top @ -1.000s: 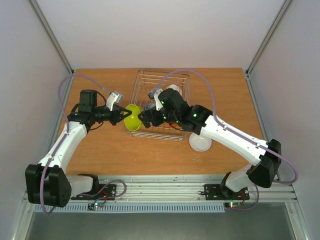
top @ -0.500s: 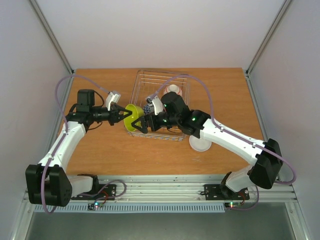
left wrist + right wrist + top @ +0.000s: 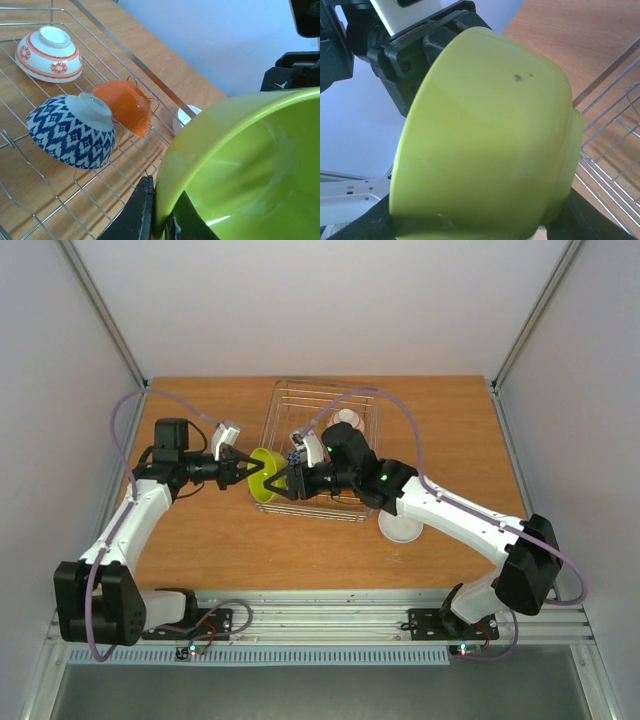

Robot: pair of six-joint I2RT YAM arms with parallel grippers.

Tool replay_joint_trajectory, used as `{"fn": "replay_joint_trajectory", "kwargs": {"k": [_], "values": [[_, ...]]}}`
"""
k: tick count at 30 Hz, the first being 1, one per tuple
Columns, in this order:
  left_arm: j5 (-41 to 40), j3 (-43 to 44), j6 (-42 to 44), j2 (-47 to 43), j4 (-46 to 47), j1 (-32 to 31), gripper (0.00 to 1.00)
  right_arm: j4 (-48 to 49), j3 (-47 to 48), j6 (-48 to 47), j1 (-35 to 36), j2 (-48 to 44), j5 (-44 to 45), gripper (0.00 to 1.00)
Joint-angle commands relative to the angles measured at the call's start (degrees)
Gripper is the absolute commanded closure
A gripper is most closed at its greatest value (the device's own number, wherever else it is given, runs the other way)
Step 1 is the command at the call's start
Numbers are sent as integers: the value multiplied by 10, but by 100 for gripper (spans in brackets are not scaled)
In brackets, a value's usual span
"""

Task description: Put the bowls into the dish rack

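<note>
The lime green bowl [image 3: 266, 476] hangs tilted above the left front corner of the wire dish rack [image 3: 330, 390]. My left gripper [image 3: 247, 472] is shut on its rim, one finger inside and one outside, as the left wrist view [image 3: 162, 220] shows on the bowl [image 3: 240, 165]. My right gripper [image 3: 283, 480] is clamped on the bowl's body [image 3: 485, 140]. In the rack [image 3: 125, 52] lie a blue-and-white bowl [image 3: 70, 130], an orange bowl [image 3: 122, 105] and a red-and-white bowl [image 3: 49, 52], all upside down or tilted.
A white bowl [image 3: 400, 526] sits on the table just right of the rack's front corner, under my right forearm. The two arms meet over the rack's left front edge. Side walls stand at the left and right table edges.
My right gripper has shifted slightly left and closed on the green bowl. My left gripper still holds the bowl, shifted slightly up and right.
</note>
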Motion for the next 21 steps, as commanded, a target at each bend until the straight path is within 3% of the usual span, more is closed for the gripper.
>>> {"fn": "replay_joint_trajectory", "kwargs": {"k": [1, 3, 6, 7, 9, 12, 21], "values": [[39, 7, -2, 2, 12, -1, 100, 19, -1, -11, 1, 9, -11, 77], [36, 7, -1, 1, 10, 0, 99, 19, 0, -12, 0, 9, -11, 96], [-4, 7, -2, -5, 11, 0, 98, 11, 5, -22, 0, 9, 2, 99], [-24, 6, -6, -7, 15, -1, 90, 0, 10, -28, 0, 9, 13, 99], [-63, 6, -11, -17, 17, -1, 50, -35, 30, -47, -2, 13, 47, 99], [-121, 1, -19, -37, 27, -1, 30, -122, 87, -78, -19, 38, 105, 99], [-209, -3, -23, -54, 34, -1, 23, -325, 346, -171, -87, 215, 285, 99]]}}
